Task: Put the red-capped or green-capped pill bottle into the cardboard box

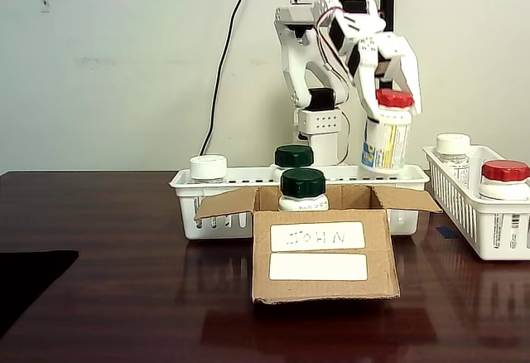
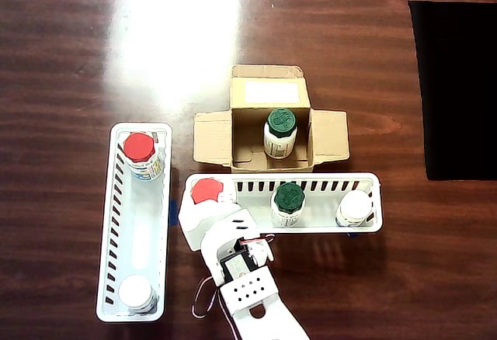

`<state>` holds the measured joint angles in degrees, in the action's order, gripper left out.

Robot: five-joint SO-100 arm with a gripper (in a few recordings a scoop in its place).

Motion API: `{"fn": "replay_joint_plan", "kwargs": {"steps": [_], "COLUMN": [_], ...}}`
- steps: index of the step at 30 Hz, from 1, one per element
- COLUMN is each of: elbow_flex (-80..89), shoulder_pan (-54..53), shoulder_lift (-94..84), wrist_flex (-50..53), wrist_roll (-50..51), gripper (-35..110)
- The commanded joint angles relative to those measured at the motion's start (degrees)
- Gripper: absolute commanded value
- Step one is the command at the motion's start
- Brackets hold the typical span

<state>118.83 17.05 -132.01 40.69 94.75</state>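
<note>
A white pill bottle [image 1: 386, 141] with a red cap [image 2: 206, 190] and a yellow-and-white label hangs slightly tilted, its base about level with the rim of the rear basket [image 1: 397, 174]. My gripper [image 1: 395, 102] is shut on it around the cap, at that basket's end [image 2: 203, 197]. The cardboard box [image 1: 323, 290] marked "JOHN" stands in front of the basket with its flaps [image 2: 211, 140] open. A green-capped bottle [image 1: 303, 189] stands inside it [image 2: 280, 129].
The rear basket [image 2: 326, 230] also holds a green-capped bottle [image 2: 288, 200] and a white-capped bottle [image 2: 356, 208]. A second basket [image 2: 136, 223] holds another red-capped bottle [image 2: 140, 152] and a white-capped one [image 2: 138, 293]. A black mat [image 2: 458, 84] lies apart on the wooden table.
</note>
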Motion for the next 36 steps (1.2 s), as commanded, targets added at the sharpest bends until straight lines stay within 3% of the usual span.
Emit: {"fn": "replay_joint_plan", "kwargs": {"steps": [1,13,36], "elbow_flex": [-10.20,-31.11,-41.31], "shoulder_pan": [-2.99,-9.23,-15.56], "shoulder_lift": [-1.05,16.00,40.43], "wrist_flex": [2.72,6.42,-9.76], "wrist_roll": [0.88,-0.88,0.53], "gripper": [1,1,1]}}
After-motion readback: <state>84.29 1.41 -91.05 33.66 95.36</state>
